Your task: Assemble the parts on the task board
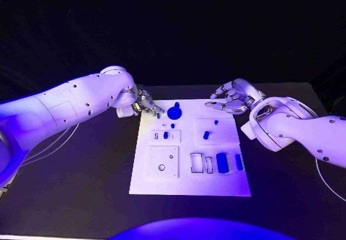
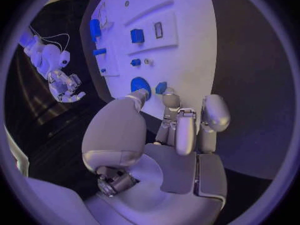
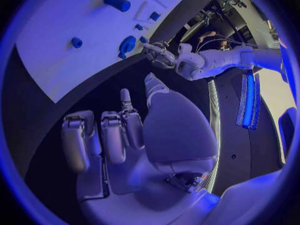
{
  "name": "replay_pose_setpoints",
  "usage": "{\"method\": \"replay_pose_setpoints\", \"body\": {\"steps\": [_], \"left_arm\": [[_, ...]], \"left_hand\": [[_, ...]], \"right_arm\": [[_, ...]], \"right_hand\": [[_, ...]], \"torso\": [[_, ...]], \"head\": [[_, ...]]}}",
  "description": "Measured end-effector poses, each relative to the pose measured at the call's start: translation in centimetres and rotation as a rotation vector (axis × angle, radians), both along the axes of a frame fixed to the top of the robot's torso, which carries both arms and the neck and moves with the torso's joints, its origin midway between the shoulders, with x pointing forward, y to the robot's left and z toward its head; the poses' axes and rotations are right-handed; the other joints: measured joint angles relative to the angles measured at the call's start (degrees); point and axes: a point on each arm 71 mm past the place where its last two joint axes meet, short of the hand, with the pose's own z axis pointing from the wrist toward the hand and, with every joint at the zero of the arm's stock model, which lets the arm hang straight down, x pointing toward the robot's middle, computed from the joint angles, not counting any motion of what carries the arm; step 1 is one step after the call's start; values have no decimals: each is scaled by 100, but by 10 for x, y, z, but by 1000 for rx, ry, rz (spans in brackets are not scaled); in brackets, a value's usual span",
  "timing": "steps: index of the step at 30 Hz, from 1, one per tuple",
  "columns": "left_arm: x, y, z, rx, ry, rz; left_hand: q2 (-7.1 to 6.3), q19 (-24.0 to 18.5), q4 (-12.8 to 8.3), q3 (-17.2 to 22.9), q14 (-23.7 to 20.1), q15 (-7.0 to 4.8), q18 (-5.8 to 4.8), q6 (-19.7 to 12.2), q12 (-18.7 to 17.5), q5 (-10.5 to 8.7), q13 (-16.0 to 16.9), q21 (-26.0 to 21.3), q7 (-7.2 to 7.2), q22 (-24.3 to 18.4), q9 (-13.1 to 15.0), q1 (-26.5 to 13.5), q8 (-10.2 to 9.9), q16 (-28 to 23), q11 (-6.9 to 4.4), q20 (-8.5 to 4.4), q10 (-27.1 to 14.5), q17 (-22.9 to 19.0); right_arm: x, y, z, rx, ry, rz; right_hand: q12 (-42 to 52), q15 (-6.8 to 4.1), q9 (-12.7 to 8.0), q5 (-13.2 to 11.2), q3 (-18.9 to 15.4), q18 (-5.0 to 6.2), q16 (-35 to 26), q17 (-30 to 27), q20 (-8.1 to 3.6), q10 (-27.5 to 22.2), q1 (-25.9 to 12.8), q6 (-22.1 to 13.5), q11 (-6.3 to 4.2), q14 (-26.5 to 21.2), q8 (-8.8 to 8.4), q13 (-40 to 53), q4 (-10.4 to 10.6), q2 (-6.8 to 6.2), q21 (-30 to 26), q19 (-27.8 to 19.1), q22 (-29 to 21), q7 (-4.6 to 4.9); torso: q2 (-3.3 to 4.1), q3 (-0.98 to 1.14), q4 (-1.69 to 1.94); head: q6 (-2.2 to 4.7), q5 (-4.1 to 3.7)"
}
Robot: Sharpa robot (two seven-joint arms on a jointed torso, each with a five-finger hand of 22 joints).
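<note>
The white task board (image 1: 189,186) lies in the middle of the black table. A round blue part (image 1: 174,112) sits near its far edge, also seen as a blue disc (image 2: 140,85). My left hand (image 1: 146,105) hovers over the board's far left corner. A small blue part (image 1: 158,115) shows right at its fingertips (image 2: 170,99); I cannot tell whether it is pinched or lying on the board. My right hand (image 1: 232,98) hangs at the far right corner with loosely bent fingers (image 3: 112,135) and nothing in them.
Further blue parts stand in the board: a peg (image 1: 166,135), another peg (image 1: 206,134), and two blocks (image 1: 222,162) (image 1: 238,161) beside an open slot (image 1: 196,163). A square plate with a hole (image 1: 163,161) lies at the near left. Cables trail off the table's left side (image 1: 54,142).
</note>
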Motion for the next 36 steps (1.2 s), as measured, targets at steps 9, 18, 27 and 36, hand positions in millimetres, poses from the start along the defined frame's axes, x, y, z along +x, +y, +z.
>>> {"method": "replay_pose_setpoints", "body": {"steps": [9,18,27,36], "left_arm": [[1,-2,-1,-1,1,-1],[2,0,-2,-1,1,5],[2,-1,-2,0,5,1],[3,-2,-3,1,10,1]], "left_hand": [[108,18,-32,32,4,-39,0,0,30,0,6,22,0,29,-23,154,45,23,-22,-18,22,0],[202,39,-51,100,5,-39,1,51,42,0,24,44,-52,62,-43,335,81,25,-62,-39,62,0],[262,59,-71,215,5,-81,0,71,42,0,7,44,-72,69,-73,549,132,43,-82,-59,82,0],[262,59,-72,247,5,-80,0,71,42,0,7,44,-72,77,-74,549,132,43,-82,-59,82,0]], "right_arm": [[0,0,0,0,0,1],[0,1,0,1,0,2],[0,1,0,1,0,2],[0,1,0,1,0,3]], "right_hand": [[0,0,0,0,0,0,0,-1,0,0,0,-21,0,0,23,0,0,0,0,0,5,-21],[0,0,-1,0,0,0,0,-1,0,0,0,-21,0,0,23,0,0,0,0,0,4,-21],[0,0,-1,0,0,0,0,-2,0,0,0,-21,0,0,23,-1,0,0,0,0,3,-21],[1,0,-1,0,0,0,0,-2,0,0,0,-21,0,0,23,-1,0,0,0,0,3,-21]], "torso": [[2,0,-1],[-1,0,1],[-1,-1,-1],[2,0,-1]], "head": [[0,3],[-10,4],[-19,-2],[-20,-3]]}}
